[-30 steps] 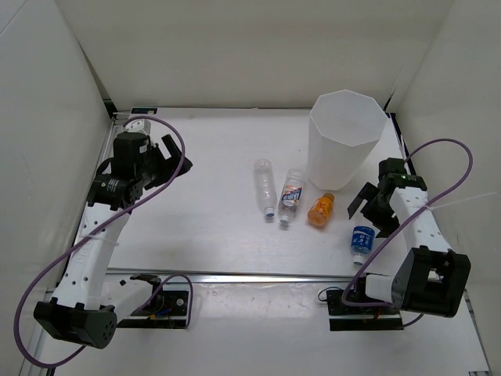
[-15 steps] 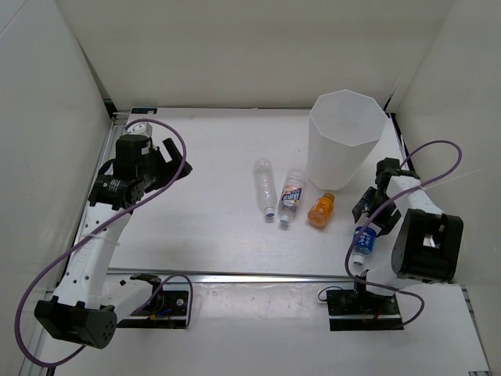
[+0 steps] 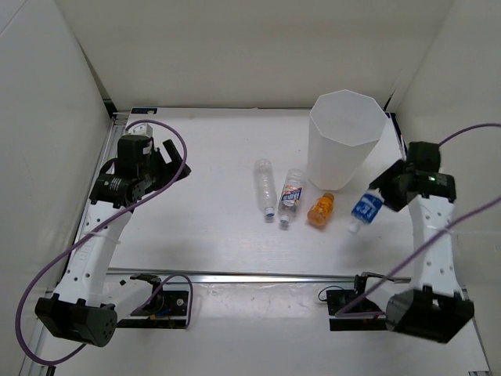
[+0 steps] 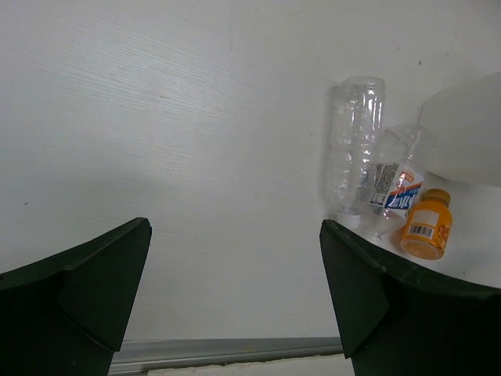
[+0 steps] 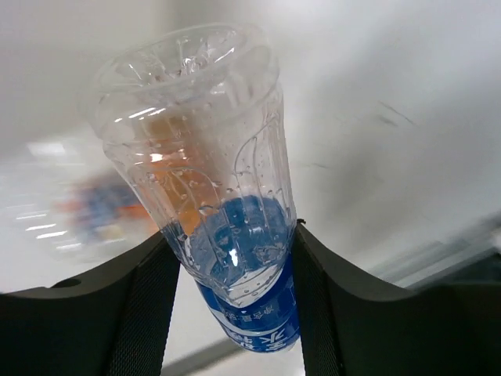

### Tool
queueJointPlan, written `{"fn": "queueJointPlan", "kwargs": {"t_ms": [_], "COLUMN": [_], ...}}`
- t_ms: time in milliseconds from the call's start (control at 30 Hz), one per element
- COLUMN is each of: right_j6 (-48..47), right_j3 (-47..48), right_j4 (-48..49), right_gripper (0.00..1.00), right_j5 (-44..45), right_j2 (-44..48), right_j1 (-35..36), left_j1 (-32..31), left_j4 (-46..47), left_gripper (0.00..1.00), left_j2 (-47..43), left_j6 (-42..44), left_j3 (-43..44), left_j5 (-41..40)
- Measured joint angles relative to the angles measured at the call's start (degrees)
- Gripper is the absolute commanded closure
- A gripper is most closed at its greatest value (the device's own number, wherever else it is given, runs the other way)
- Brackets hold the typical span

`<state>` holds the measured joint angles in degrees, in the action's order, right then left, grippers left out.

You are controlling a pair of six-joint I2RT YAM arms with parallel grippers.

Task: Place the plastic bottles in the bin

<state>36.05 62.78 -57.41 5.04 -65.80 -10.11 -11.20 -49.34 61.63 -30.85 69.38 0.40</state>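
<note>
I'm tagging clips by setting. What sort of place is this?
Probably a robot lab test cell: white table boxed in by plain white panels, two arms bolted at its near edge, plastic bottles lying near a bin.

Bin [image 4: 467, 129] cropped by left wrist view's edge; orange bottle [image 5: 69, 206] sharp.

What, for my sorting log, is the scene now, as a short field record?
left gripper: open, empty, over bare table
right gripper: shut on blue-labelled bottle
blue-labelled bottle: tilted, cap lowest, just in front of the bin
lying on table: slim clear bottle, blue-red label bottle, orange bottle
bin: upright, at the far right of the table
</note>
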Motion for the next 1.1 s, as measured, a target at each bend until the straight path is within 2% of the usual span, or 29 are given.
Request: {"fn": "queueJointPlan", "kwargs": {"t_ms": [133,167,233,300,500,667,733,767,833,933,1100], "right_j6": [2.7,3.0,3.3,3.2,3.2,1.6,0.3,-0.5,-2.4,-5.4,-9.6], "right_j3": [19.2,24.9,36.2,43.1,47.2,49.9,53.4,55.5,58.4,58.9,57.4], "right_j4": [-0.3,-1.0,-1.6,-0.8,4.0,10.7,11.9,12.6,14.4,15.5,15.9], "right_gripper": [0.69,0.72,0.72,0.72,0.72,0.71,0.66,0.56,0.19,0.0,0.0], "right_j5": [-5.1,-6.6,-9.1,-11.0,-14.4,-15.1,-15.3,-15.2,-14.9,-13.6,-8.6], "right_j2": [6.2,5.9,3.1,0.3,-8.1,-18.8,-23.6,-25.6,-28.3,-28.9,-27.3], "right_j1": [0.0,0.0,0.0,0.0,0.0,0.5,1.5,2.1,3.7,6.8,11.7], "left_j1": [-0.3,-0.3,-0.4,-0.5,-0.5,-0.5,-0.5,-0.5,-0.5,-0.5,-0.5], "left_j4": [0.0,0.0,0.0,-0.1,-0.2,-0.2,-0.2,-0.2,-0.2,-0.3,-0.6], "left_gripper": [0.0,0.0,0.0,0.0,0.0,0.0,0.0,0.0,0.0,0.0,0.0], "left_j2": [0.0,0.2,0.5,0.9,1.1,1.1,1.1,1.1,1.1,1.2,1.7], "left_j6": [0.0,-0.1,-0.2,-0.5,-0.7,-0.6,-0.6,-0.6,-0.5,-0.4,-0.1], "left_j3": [0.1,0.1,0.2,0.2,0.2,0.2,0.2,0.2,0.2,0.2,1.2], "left_j5": [-0.4,-0.5,-0.4,-0.3,0.0,0.1,0.1,0.1,0.0,0.0,0.0]}}
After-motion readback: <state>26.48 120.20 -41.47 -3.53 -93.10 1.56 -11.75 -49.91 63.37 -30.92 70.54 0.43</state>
